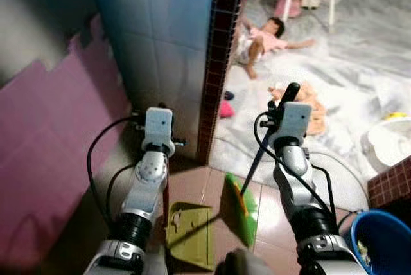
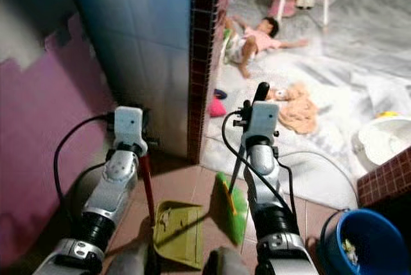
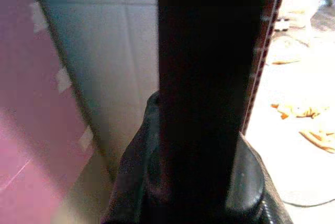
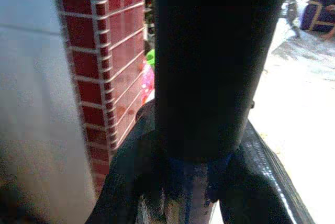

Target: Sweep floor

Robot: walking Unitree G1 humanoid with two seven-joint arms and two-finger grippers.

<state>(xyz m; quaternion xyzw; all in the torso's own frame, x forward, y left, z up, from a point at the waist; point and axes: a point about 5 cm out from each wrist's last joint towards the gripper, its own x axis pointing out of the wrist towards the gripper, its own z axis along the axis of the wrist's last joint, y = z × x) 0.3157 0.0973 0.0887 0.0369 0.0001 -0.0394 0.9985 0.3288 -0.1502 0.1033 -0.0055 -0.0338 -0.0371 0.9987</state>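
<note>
A green broom head (image 1: 239, 207) rests on the brown tiled floor, its dark blue shaft rising up to my right gripper (image 4: 196, 150), which is shut on the black broom handle (image 1: 290, 92). To its left lies an olive-green dustpan (image 1: 189, 233) holding a few bits of dirt. The dustpan's red handle (image 2: 148, 182) runs up to my left gripper (image 3: 201, 145), shut around it. In both wrist views the held handle fills the space between the fingers.
A tiled wall corner with a dark red tile edge (image 1: 215, 63) stands straight ahead, with a pink mat (image 1: 45, 153) to its left. Beyond lie white sheeting, a small figure in pink (image 1: 263, 40), an orange cloth (image 1: 311, 105) and a white basin (image 1: 392, 140). A blue bucket (image 1: 385, 239) stands at the right.
</note>
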